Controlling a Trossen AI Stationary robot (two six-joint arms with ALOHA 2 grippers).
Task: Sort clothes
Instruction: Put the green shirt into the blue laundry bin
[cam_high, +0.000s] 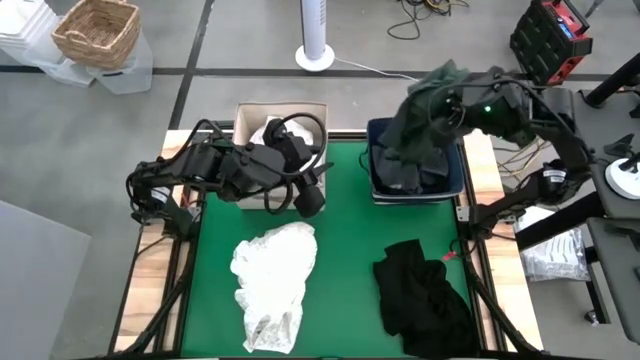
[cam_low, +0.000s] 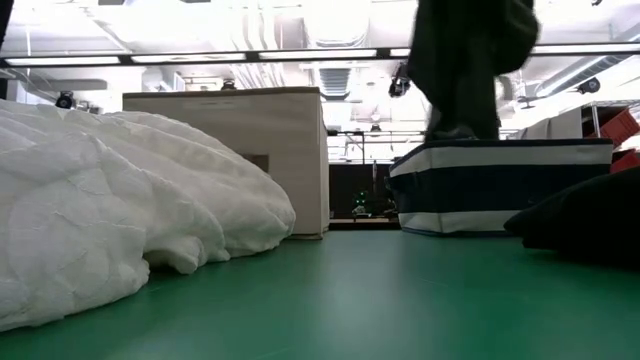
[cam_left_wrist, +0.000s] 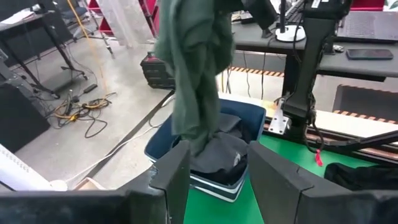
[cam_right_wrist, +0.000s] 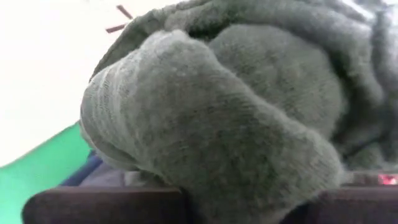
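A dark green garment (cam_high: 418, 118) hangs from my right gripper (cam_high: 440, 102) above the navy blue bin (cam_high: 455, 180), which holds dark clothes. In the low view the green garment (cam_low: 465, 55) drops to the navy bin's top rim (cam_low: 500, 150). My left gripper (cam_high: 311, 197) hovers open in front of the beige fabric box (cam_high: 250, 112), touching nothing; white cloth lies inside the box. A white garment (cam_high: 272, 272) lies on the green mat, near left. A black garment (cam_high: 420, 290) lies near right. My right gripper is shut on the dark green garment, on a bunched upper part (cam_right_wrist: 236, 130) that swells out over the fingers (cam_right_wrist: 93, 208) and hides the place of contact. The garment hangs slack below the gripper, and its lower end (cam_left_wrist: 199, 140) reaches the clothes in the navy bin.
The green mat (cam_high: 345, 230) is bare between the two lying garments and the containers. The beige box (cam_low: 250, 150) and navy bin (cam_low: 500, 190) stand along the far edge. Off the table are a wicker basket (cam_high: 97, 32), a fan base (cam_high: 314, 55) and a red case (cam_high: 550, 40).
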